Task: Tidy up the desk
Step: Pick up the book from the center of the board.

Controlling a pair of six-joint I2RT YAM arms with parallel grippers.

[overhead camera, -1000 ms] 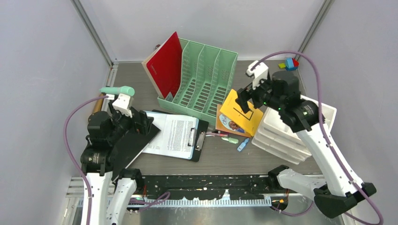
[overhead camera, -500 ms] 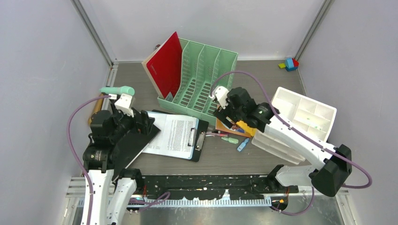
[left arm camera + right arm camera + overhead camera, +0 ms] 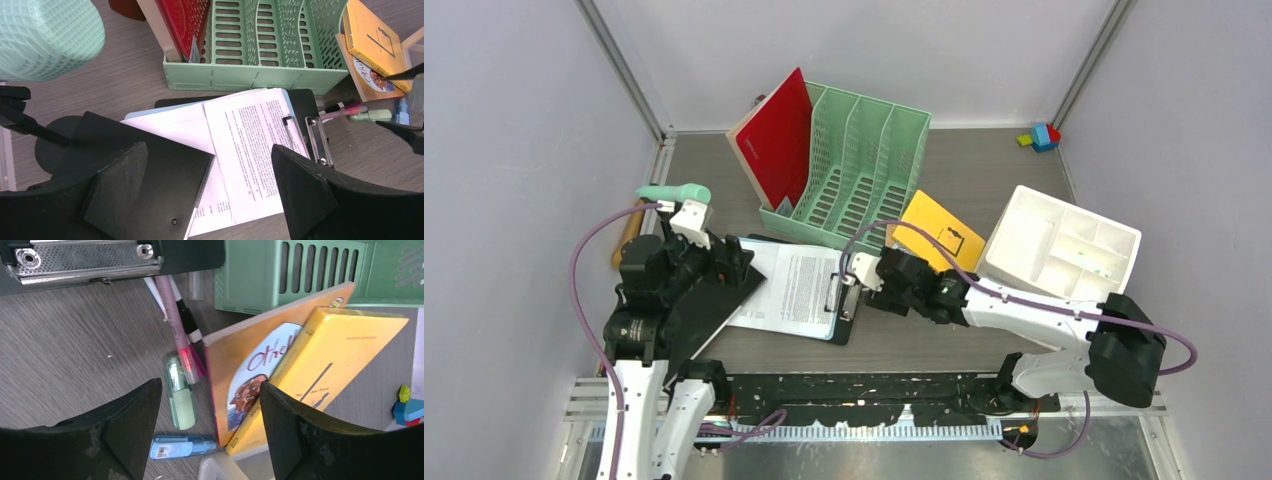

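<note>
Grey-brown wood-grain bench (image 3: 1004, 180) under everything, wall to wall, middle cluttered; nowhere near tidy.
Back centre: mint-green slotted plastic file rack (image 3: 864, 160), with a flat red folder (image 3: 779, 135) leaning at its left end.
Right side: white plastic compartment drawer unit (image 3: 1064, 245).
In front of the rack: black clipboard with printed sheets (image 3: 799, 290).
Between rack and drawers: yellow hardcover book (image 3: 325, 355) lying on an orange paperback (image 3: 235, 360), both tilted.
Left hand (image 3: 209, 150): jaws wide, empty, above the clipboard paper.
Right hand (image 3: 209, 395): jaws apart, nothing between them, low over loose stationery: pink pen (image 3: 177, 325), black-and-white pen (image 3: 186, 320), pale green highlighter (image 3: 181, 397), small blue marker (image 3: 182, 446).

Risks:
- Pens bunched and touching, so closing here could pinch two at once or flick one under the clipboard clip.
- Round barrels on flat wood, likely to roll on a glancing touch.
- Right-side finger close to the paperback's edge; a snag there could shift both books.

Text: "Othe…" in red script on the orange cover beside a portrait, rest hidden by the yellow book. Sheet print, yellow spine lettering and marker label too small to read.
</note>
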